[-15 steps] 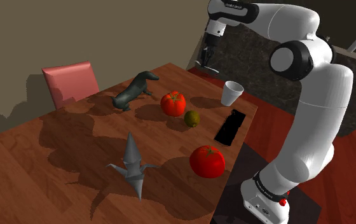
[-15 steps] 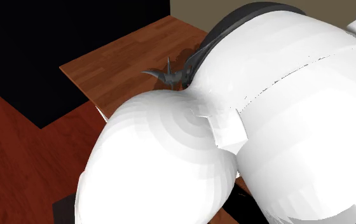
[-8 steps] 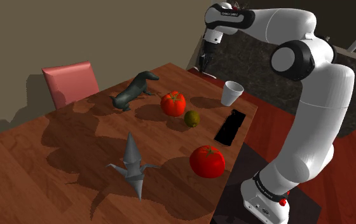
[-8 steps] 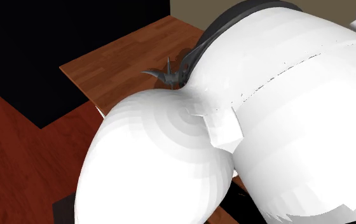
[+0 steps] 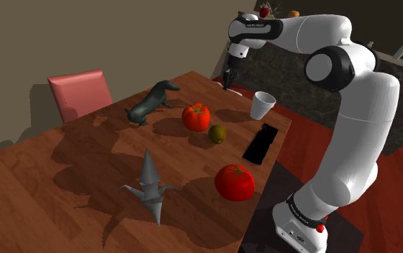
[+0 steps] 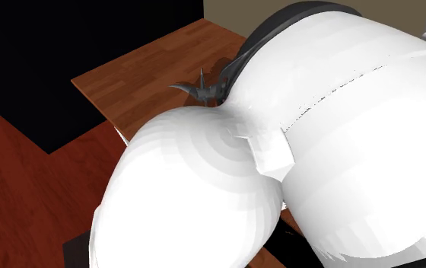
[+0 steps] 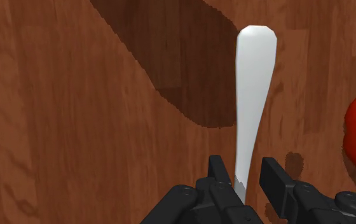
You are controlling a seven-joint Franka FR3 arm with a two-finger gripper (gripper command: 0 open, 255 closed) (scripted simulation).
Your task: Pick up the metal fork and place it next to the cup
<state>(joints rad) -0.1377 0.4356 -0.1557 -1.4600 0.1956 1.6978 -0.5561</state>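
Note:
My gripper hangs above the table's far edge, to the shoulder view's left of the white cup and higher than it. It is shut on a pale, smooth fork. In the wrist view the handle reaches out from between the black fingers over the wooden table, and the gripper hides the tines. The cup stands upright near the table's far right corner.
On the table are two red tomatoes, a green fruit, a black phone, a dark dog figure and a grey paper crane. A pink chair stands behind. The arm's white body blocks the second exterior view.
The hand has shifted towards the shoulder view's left and moved lower, with the fork still in it. Nothing on the table has moved.

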